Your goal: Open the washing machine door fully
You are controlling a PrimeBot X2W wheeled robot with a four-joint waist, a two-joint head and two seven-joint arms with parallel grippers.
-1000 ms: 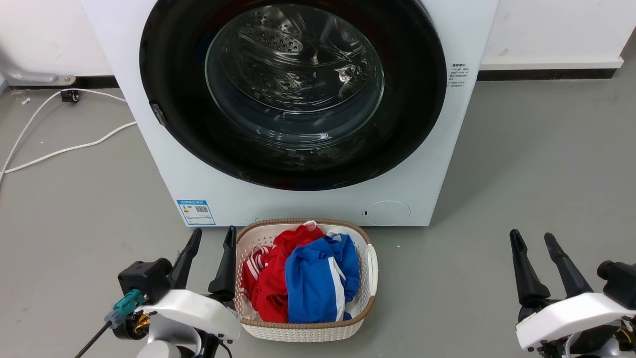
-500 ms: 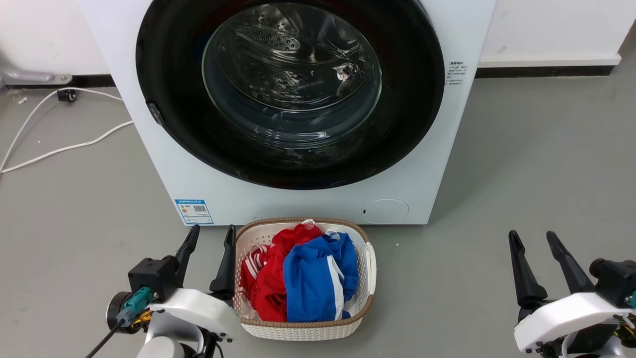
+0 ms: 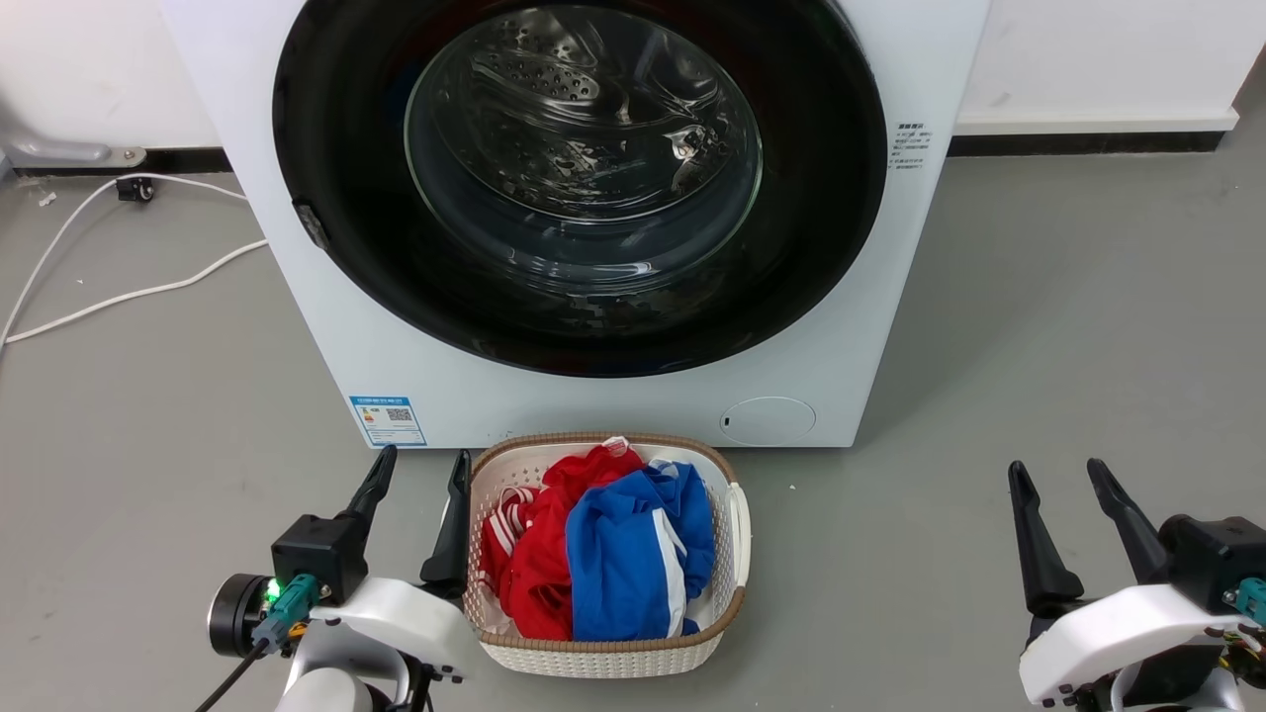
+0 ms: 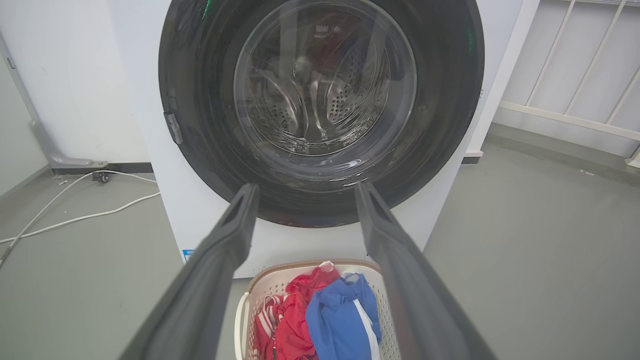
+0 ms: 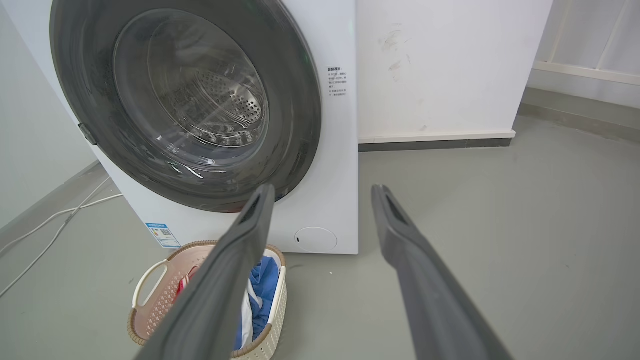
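The door (image 3: 582, 168) sat shut and flush in the front of the washer (image 3: 851, 326), just behind the basket (image 3: 738, 514) of clothes. Both grippers hung low and well short of it, holding nothing: the left gripper (image 3: 424, 457) with jaws parted just beside the basket's left rim, the right gripper (image 3: 1056, 467) with jaws parted over bare floor.

The likely trouble was the basket. A left arm rising toward the small grey tab (image 3: 315, 225) on the door's left edge could clip the rim and shove it. The glossy ring offered little to grip, so fingers might slip off. A wide door swinging out could also meet an arm in its arc; which side carried the hinge could not be told.

There was open floor on both sides of the washer. A white cable (image 3: 129, 295) lay at far left, and a wall stood behind.
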